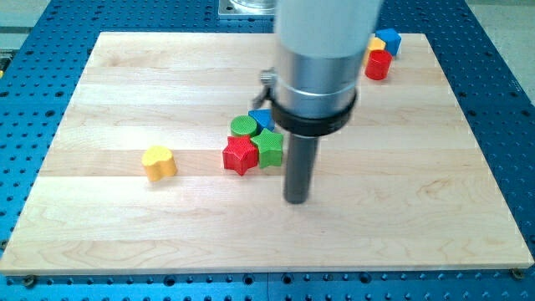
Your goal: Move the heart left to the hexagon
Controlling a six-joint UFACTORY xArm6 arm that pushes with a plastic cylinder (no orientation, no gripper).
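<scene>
Pale wooden board (pixel 125 75) on a blue perforated table: the yellow heart-shaped block (pixel 159 162) sits alone at left. My tip (pixel 296 201), a bare rod holding nothing, rests right of the red star block (pixel 240 155). Light, rigid and likely slippery, the heart wants a centred push; the hexagon may be hidden.

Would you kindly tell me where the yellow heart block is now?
The yellow heart block sits alone at the view's left, left of the red star block, well apart from my tip.
</scene>
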